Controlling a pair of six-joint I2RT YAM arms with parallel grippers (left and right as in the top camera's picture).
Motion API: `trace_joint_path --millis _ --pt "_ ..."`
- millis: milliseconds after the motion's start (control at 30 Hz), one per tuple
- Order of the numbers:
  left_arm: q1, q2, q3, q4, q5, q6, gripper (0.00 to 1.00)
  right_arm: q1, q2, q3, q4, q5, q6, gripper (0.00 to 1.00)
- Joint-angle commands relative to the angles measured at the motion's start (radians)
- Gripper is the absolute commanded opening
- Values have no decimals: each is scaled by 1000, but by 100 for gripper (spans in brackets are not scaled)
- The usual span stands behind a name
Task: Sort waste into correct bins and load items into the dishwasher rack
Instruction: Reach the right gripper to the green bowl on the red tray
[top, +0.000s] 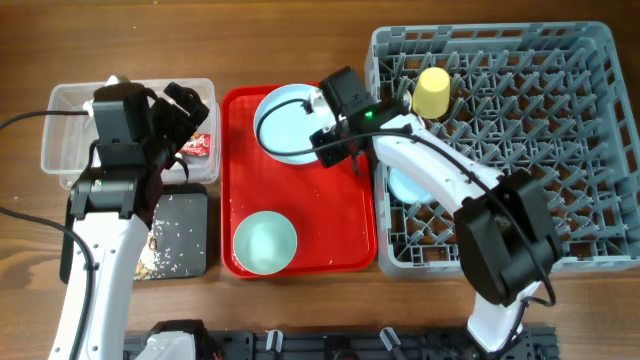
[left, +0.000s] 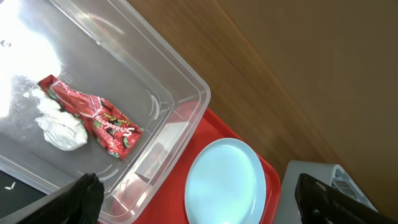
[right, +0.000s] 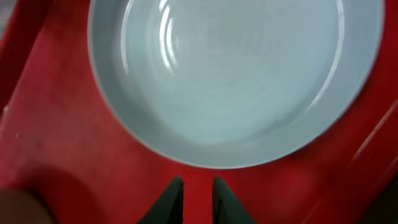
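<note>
1. The dishwasher rack (top: 520, 150) is the biggest thing. It sits on the table (top: 300, 50) and fills the right side of the overhead view.
2. The red tray (top: 345, 215) is in the middle, right beside the rack.
3. The left arm's jaws (left: 202, 199) hang above the clear tub, wide apart and holding nothing.
4. The right arm's jaws (right: 198, 198) hang low over the red tray, just beside the plate's rim. They are almost together, with a thin gap and nothing in it.
5. The clear tub (top: 60, 100) is at the upper left.
6. The black tray (top: 190, 210) lies just below the tub.
7. The pale blue plate (top: 285, 125) lies at the top of the red tray.
8. The mint-green bowl (top: 265, 242) sits at the tray's lower left.
9. The small pale blue bowl (top: 405, 187) is in the rack, near its left wall.
10. The yellow cup (top: 432, 92) is in the rack, near its upper left corner.
11. The red wrapper (left: 93, 118) lies in the tub.
12. The white tissue (left: 62, 127) touches the wrapper.
13. White crumbs (top: 165, 250) dot the black tray.
</note>
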Motion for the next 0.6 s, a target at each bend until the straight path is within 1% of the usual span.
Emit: trace_joint_path --millis 0,67,133,233,267,333,400,467,567 --pt "8 2 12 2 4 2 100 69 -91 13 -40 -27 -31 18" --pt "8 2 12 2 4 2 100 108 -134 13 -73 -27 -28 18" --pt "8 2 12 2 4 2 100 179 -181 12 -148 -26 -30 21" --pt "8 2 12 2 4 2 100 274 -192 11 -252 -24 -47 22" --pt "8 2 12 2 4 2 100 337 -190 -12 -277 -21 -47 23" --pt "8 2 12 2 4 2 100 410 -190 -52 -266 10 -42 23" --pt "8 2 12 2 4 2 100 472 -190 -98 -225 80 -42 23" --pt "8 2 12 2 4 2 100 518 -186 -154 -154 159 -42 22" --pt "8 2 12 2 4 2 100 522 -181 -225 -57 213 -42 22"
